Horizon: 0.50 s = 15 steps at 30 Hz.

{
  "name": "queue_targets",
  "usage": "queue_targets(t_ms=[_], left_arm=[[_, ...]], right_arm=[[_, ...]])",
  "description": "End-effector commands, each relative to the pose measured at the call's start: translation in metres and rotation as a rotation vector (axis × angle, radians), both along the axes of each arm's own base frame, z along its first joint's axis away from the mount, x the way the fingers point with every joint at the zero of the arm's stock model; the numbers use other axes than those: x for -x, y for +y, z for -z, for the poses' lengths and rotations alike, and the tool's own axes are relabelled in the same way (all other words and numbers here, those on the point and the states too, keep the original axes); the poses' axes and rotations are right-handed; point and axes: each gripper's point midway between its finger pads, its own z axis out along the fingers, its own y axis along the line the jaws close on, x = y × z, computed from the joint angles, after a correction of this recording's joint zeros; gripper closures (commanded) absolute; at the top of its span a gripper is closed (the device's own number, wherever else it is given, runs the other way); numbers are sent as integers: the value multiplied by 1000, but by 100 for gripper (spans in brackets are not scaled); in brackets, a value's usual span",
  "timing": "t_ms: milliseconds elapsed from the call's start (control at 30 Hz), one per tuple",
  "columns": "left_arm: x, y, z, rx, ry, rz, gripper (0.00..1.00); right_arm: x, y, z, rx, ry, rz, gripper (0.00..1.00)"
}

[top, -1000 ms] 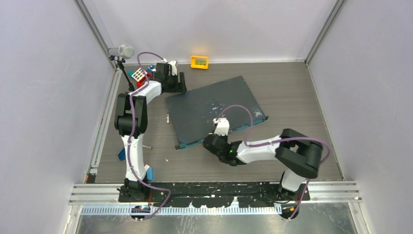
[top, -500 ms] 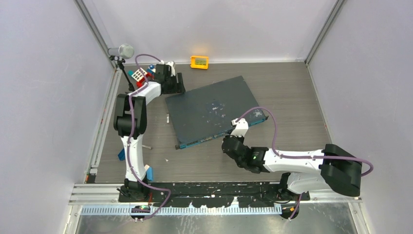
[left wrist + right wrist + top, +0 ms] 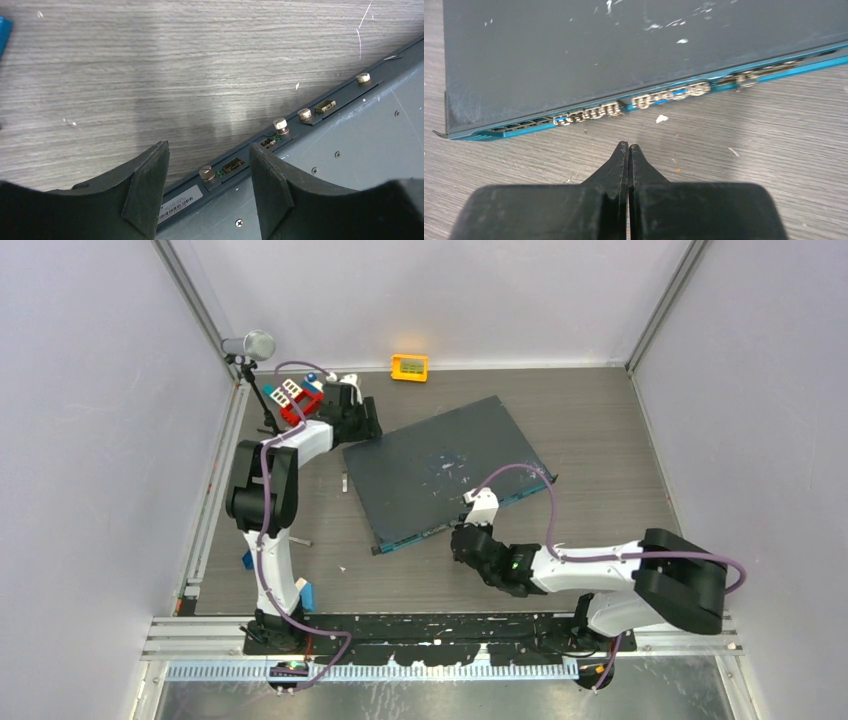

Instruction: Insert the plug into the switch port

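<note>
Bracing at switch [image 3: 440, 475], plug unseen
Right pincer [image 3: 628, 145] clenched empty before switch port [image 3: 594, 110]; left pincer [image 3: 209, 151] released astride switch's rear edge: steady it first.

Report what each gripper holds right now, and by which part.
Nothing is held. The left gripper stands open above the rear edge of the grey box; the right gripper is shut empty before its teal front face.

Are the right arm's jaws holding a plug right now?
No, the right arm's jaws are pressed flat together with nothing between them, a little short of the box's teal front face.
</note>
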Motion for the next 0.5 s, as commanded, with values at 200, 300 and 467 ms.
queue_targets(t_ms=[200, 300, 467], left_arm=[[111, -16, 66, -45, 363, 94, 37], [112, -16, 65, -39, 349, 88, 37], [111, -18, 68, -34, 367, 99, 37]], right_arm=[[3, 66, 29, -58, 73, -161, 99], [2, 68, 39, -62, 92, -144, 100], [-2, 56, 43, -23, 85, -69, 99]])
